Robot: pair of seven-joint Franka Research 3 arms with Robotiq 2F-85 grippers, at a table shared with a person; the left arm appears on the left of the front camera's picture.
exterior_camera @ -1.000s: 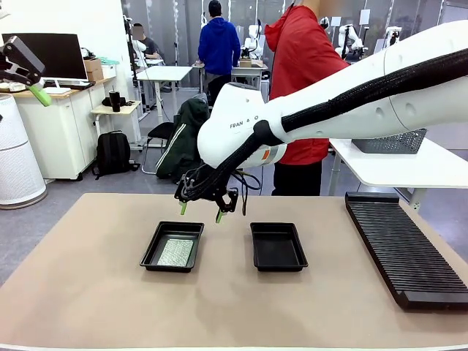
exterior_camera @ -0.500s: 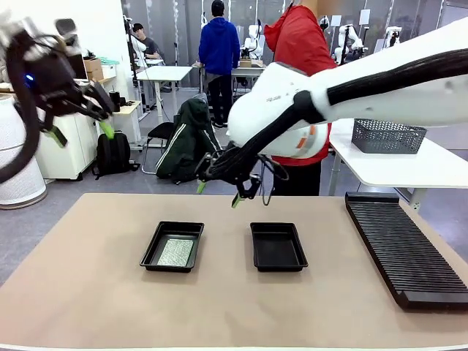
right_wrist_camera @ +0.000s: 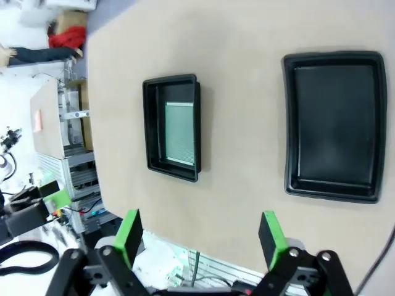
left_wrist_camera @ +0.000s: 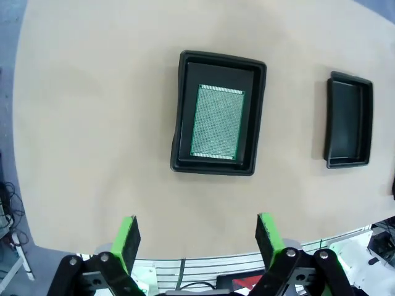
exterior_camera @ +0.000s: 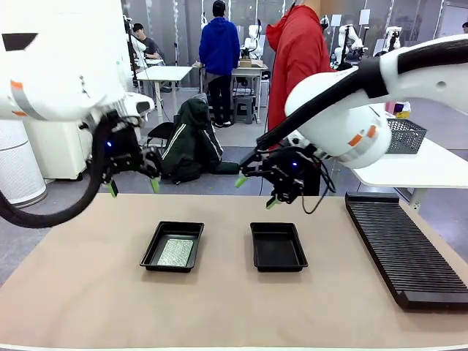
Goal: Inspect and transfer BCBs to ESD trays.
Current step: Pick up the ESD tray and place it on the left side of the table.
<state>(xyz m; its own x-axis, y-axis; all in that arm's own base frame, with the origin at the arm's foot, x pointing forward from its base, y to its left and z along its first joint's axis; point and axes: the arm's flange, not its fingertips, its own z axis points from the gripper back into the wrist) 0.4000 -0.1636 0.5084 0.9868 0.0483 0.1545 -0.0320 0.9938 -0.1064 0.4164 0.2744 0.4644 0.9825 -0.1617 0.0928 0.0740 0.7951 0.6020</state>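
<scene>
BCB (left_wrist_camera: 216,122), green and finely perforated, lies flat on the floor of the left ESD tray (exterior_camera: 169,269), a little left of the tabletop's (exterior_camera: 80,292) middle. The right ESD tray (exterior_camera: 280,269) sits just beside it, its floor bare.

I judge the board light, stiff and thin, and slick on its face. It looks easy to flex or scratch, so I would leave the face alone. A narrow gap shows between the board and the tray wall, and I would pinch across its two long edges.

My left gripper (exterior_camera: 134,186) hangs high toward the far edge, left of that tray. Its jaws are spread wide and empty. My right gripper (exterior_camera: 256,191) hangs high toward the far edge above the bare tray, and its jaws are likewise spread and hold nothing.

A ribbed black rack (exterior_camera: 398,248) lies along the right edge.
</scene>
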